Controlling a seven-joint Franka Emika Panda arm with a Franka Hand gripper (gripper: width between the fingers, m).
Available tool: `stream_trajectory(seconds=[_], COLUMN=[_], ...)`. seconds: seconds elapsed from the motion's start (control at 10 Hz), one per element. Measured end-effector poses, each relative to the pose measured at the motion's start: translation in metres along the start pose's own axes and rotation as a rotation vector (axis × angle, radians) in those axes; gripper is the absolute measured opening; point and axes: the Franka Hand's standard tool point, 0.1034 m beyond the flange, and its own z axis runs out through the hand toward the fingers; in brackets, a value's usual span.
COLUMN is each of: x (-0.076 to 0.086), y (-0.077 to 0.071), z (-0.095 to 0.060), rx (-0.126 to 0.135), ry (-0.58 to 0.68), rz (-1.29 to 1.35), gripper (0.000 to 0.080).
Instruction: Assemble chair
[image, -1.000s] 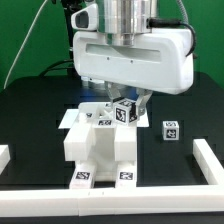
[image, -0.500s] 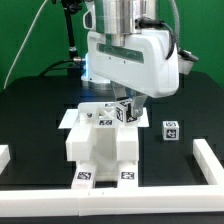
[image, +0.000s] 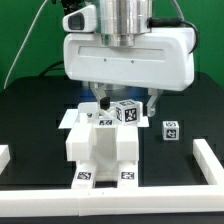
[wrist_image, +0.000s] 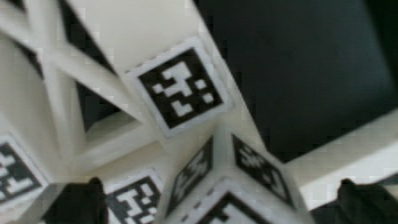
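Exterior view shows us wide jaws straddling the tagged block (image: 124, 111) at frame centre. It seems upright between them, ungripped.

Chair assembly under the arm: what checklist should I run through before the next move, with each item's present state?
1. Jaws of the tool stand apart: ok.
2. No clamp on the tagged piece between the fingertips: ok.
3. That piece fully seated on the chair: cannot tell.
4. The spare tagged block lies apart from the chair, on the exterior view's right: ok.
5. Fingertips clear of the piece's sides: cannot tell.
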Motion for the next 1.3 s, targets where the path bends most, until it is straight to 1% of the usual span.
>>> stream_trajectory(seconds=[0.1,0.2,0.3,0.4,0.5,0.6,0.7,0.8,0.9,1.0,1.1,1.3], x=[-0.005,-0.005,-0.004,-0.005,-0.005,-0.005,-0.005,-0.005,-0.005,-0.005,-0.005,-0.006], y=[-0.002,0.000,0.001,0.000,-0.007,-0.009,-0.007,-0.007,-0.007,-0.008,-0.008,-0.008], z=[0.002,0.000,0.001,0.001,0.000,-0.001,0.000,0.000,0.000,0.001,0.001,0.001], rx=[0.000,0.003,-0.001,-0.014,-0.031,-0.026,-0.027,-0.028,-0.026,-0.023,-0.022,-0.014], ry=[-0.003,0.018,0.017,0.016,0.025,0.046,0.043,0.043,0.043,0.043,0.044,0.043], rz=[-0.080,-0.135,-0.214,-0.295,-0.371,-0.371,-0.343,-0.345,-0.321,-0.218,-0.156,-0.028], gripper=[0.0646,0.0649,0.0649,0.0649,0.0649,0.0649,0.0649,0.0531,0.0531,0.0347,0.0284,0.0284])
